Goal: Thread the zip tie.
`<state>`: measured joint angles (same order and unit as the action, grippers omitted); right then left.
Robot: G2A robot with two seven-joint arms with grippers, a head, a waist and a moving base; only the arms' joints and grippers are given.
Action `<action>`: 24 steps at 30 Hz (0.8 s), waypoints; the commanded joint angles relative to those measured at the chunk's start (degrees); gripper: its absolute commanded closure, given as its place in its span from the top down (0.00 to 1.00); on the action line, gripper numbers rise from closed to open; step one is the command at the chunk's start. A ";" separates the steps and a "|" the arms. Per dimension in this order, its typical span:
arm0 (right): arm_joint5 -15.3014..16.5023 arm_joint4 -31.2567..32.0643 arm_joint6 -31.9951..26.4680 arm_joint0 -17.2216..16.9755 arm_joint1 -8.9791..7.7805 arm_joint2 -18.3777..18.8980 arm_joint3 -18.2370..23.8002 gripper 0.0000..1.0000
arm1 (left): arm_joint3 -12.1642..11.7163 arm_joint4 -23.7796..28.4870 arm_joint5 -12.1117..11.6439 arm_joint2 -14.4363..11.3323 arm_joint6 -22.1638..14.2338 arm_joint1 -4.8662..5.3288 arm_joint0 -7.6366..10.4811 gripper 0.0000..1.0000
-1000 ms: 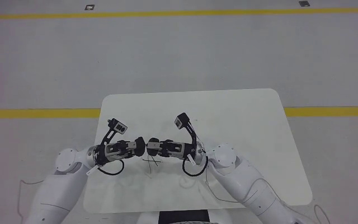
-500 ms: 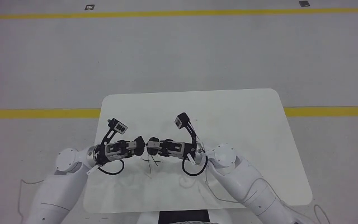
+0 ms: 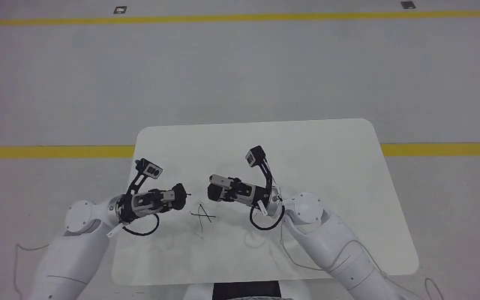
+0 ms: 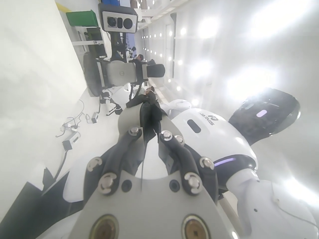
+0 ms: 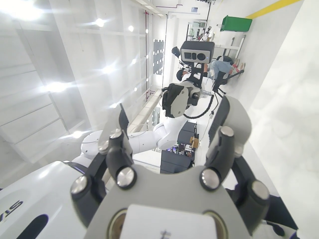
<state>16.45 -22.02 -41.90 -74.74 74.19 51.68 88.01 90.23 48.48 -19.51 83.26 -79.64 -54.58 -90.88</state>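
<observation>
My left gripper hovers over the white table near its front left. In the left wrist view it is shut on a thin black zip tie, and a strand of the tie runs back from the pads toward the wrist. My right gripper faces it across a short gap. It stands open with nothing between its fingers. Thin black strands cross on the table below the gap. I cannot tell whether they join the held tie.
The table's front edge lies close behind both arms. Bare tabletop spreads to the right and toward the far edge. A yellow floor line runs beyond the table.
The two grippers were tip to tip above the crossed strands. They have drawn apart, the left one backing to the left and the right one backing to the right.
</observation>
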 commanded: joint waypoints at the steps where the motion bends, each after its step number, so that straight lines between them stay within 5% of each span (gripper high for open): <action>1: -0.02 -0.04 -0.04 0.01 0.00 -0.02 -0.01 1.00 | 0.31 -0.45 0.03 -0.02 0.00 0.05 -0.20 0.00; 13: -0.02 -0.04 -0.04 0.01 0.00 -0.02 -0.01 1.00 | 0.33 -2.02 0.03 -0.02 1.28 0.04 0.14 0.00; 24: -0.02 -0.04 -0.04 0.01 0.00 -0.02 -0.01 1.00 | -7.98 -0.80 0.03 7.72 0.00 -0.60 -0.41 0.00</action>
<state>16.42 -22.06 -41.95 -74.73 74.20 51.66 88.00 83.35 47.37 -19.48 89.64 -79.65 -55.19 -90.93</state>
